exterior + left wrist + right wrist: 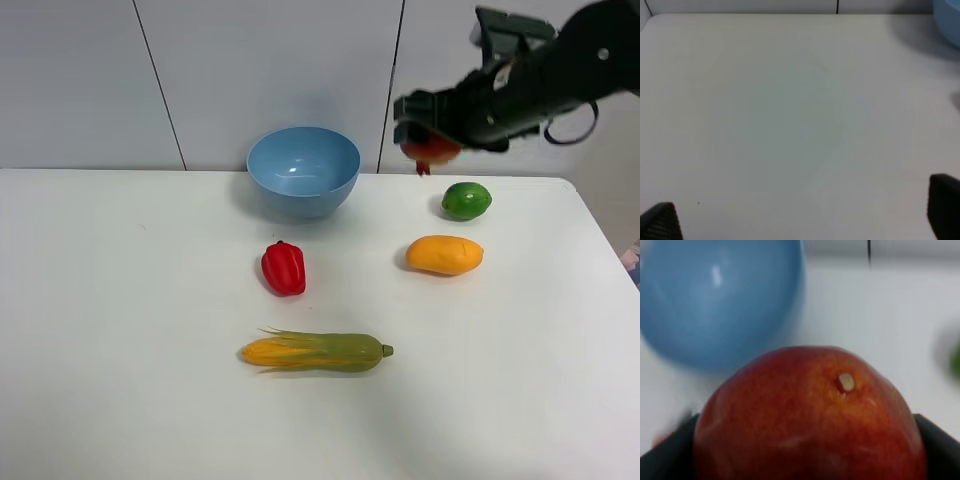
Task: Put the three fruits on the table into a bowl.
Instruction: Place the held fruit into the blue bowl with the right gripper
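Observation:
My right gripper (428, 135) is shut on the red pomegranate (430, 152) and holds it in the air above the table's back right, to the right of the light-blue bowl (303, 171). In the right wrist view the pomegranate (810, 415) fills the jaws, with the bowl (715, 295) beyond it. The green lime (466, 200) and the orange-yellow mango (444, 254) lie on the white table (120, 330) below and in front of the gripper. My left gripper (805, 215) is open over bare table; only its fingertips (660, 220) show.
A red bell pepper (284, 268) lies in front of the bowl. A yellow-green corn cob (315, 351) lies nearer the front. The bowl's edge (947, 22) shows in the left wrist view. A grey wall stands behind the table.

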Robot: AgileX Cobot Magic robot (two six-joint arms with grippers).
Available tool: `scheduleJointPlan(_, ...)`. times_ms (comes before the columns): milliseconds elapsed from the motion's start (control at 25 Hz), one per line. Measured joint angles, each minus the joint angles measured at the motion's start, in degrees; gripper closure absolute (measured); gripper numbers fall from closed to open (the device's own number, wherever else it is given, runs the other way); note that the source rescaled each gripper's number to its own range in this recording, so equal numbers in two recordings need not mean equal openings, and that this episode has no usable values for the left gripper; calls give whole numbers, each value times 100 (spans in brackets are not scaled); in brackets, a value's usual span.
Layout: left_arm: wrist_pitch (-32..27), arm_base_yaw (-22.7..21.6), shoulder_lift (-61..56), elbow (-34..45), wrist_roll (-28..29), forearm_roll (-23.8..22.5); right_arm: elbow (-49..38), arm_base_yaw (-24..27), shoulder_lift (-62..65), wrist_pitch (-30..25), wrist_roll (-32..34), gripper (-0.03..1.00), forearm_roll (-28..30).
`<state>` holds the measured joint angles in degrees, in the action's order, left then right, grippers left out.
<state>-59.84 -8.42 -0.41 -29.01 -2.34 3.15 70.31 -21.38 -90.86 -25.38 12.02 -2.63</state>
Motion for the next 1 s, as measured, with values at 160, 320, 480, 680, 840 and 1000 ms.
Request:
scheduleJointPlan(160,0,0,0,0,7,0,1520,-106,-1405,218,7,71,122)
scheduleJointPlan(320,0,0,0,0,7,0,3087,-388,-2935,158,7,71,122)
scheduleJointPlan(480,0,0,0,0,7,0,4382,-694,-4046,-100,-91,71,263)
scheduleJointPlan(680,0,0,0,0,1,0,5004,-885,-4649,-396,-516,71,425)
scheduleJointPlan(840,0,0,0,0,1,0,5052,-903,-4664,-502,-748,13,419)
scheduleJointPlan(1000,0,0,0,0,1,0,5058,-903,-4465,-910,-789,-1,419)
